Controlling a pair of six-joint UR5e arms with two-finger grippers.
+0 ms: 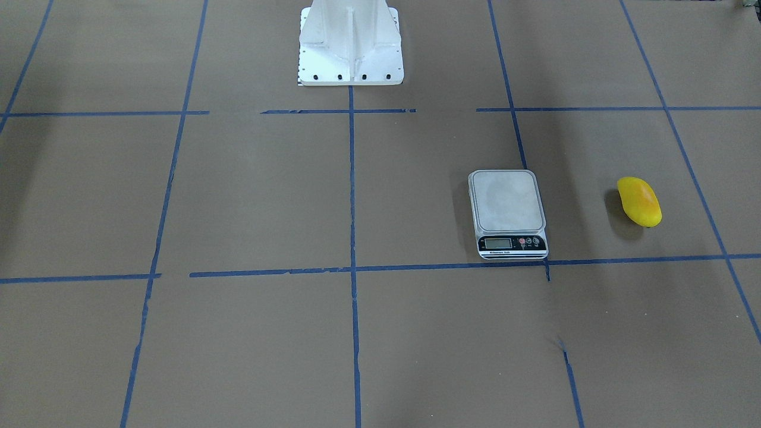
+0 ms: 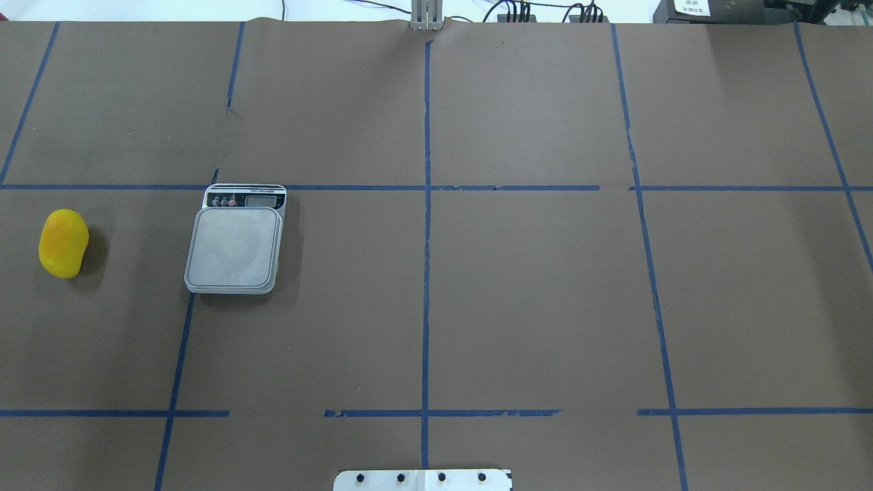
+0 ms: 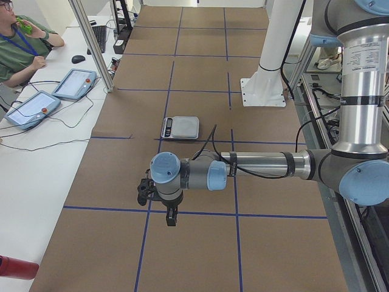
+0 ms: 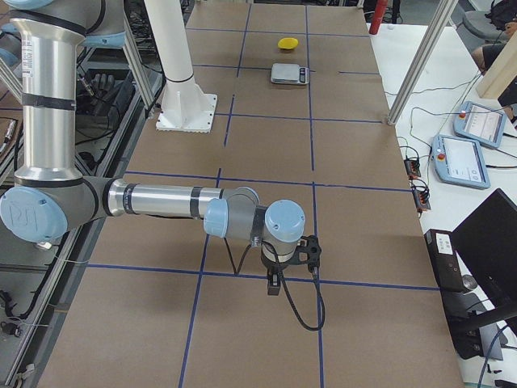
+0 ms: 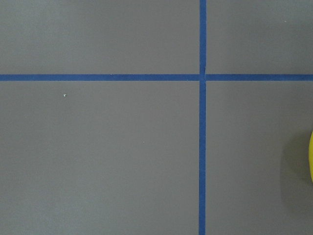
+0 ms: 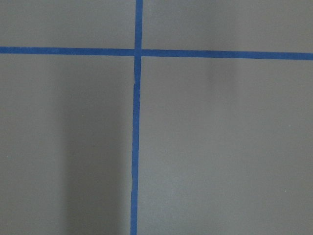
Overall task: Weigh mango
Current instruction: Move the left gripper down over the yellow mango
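Note:
The mango (image 1: 639,202) is a yellow-orange oval lying on the brown table, apart from the scale and toward the robot's left end; it also shows in the overhead view (image 2: 63,243) and the exterior right view (image 4: 287,42), and as a yellow sliver in the left wrist view (image 5: 311,156). The scale (image 1: 507,202) has a bare grey platform (image 2: 235,247). My left gripper (image 3: 172,217) hangs above the table near that end; my right gripper (image 4: 275,284) hangs above the other end. I cannot tell whether either is open or shut. Both wrist views show no fingers.
The white robot pedestal (image 1: 351,47) stands at the table's robot-side edge. Blue tape lines grid the brown table (image 2: 532,293). Operators' tablets (image 3: 33,106) and cables lie on a white side table. A red cylinder (image 3: 15,267) lies near the left end.

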